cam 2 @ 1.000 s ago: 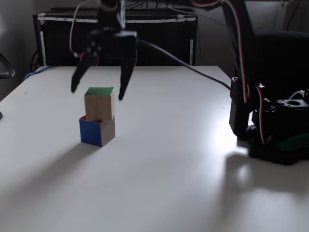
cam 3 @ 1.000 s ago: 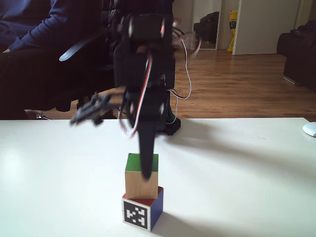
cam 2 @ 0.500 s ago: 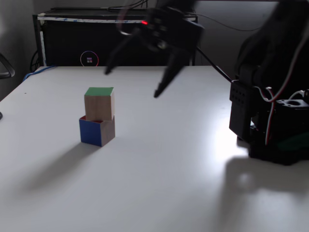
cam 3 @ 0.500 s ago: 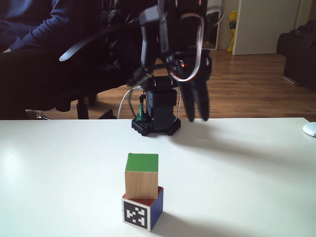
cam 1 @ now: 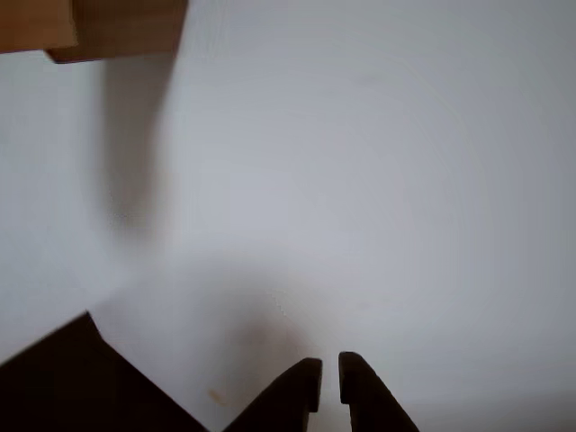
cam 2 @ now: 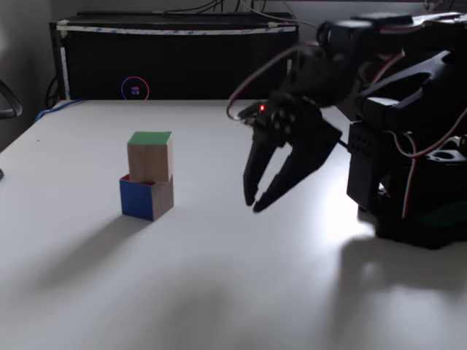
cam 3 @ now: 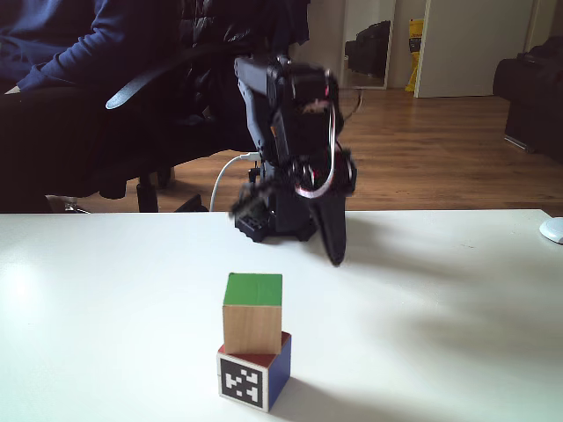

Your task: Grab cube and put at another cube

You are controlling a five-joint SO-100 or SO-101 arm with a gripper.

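The green-topped wooden cube [cam 2: 149, 156] sits on top of the other cube [cam 2: 147, 198]. That lower cube shows a blue side in one fixed view. In the other it shows a red top edge and its black-and-white marker face [cam 3: 243, 383], under the green-topped cube [cam 3: 252, 313]. My gripper [cam 2: 255, 204] hangs low over the table to the right of the stack, well apart from it. Its fingers point down and nearly meet, holding nothing. From the front the gripper [cam 3: 335, 257] is behind the stack. In the other view the fingertips of the gripper [cam 1: 329, 373] almost touch, with a wooden cube side [cam 1: 108, 27] at the top left.
The arm's black base [cam 2: 412, 197] stands at the table's right edge, and the base [cam 3: 277, 220] is at the back in the front view. A black cabinet [cam 2: 175, 58] runs behind the table. A person [cam 3: 53, 79] sits in a chair beyond it. A white mouse [cam 3: 552, 230] lies far right.
The gripper left the green-topped cube on the stack, swung away right and down towards the base, and its wide-open fingers have come together.
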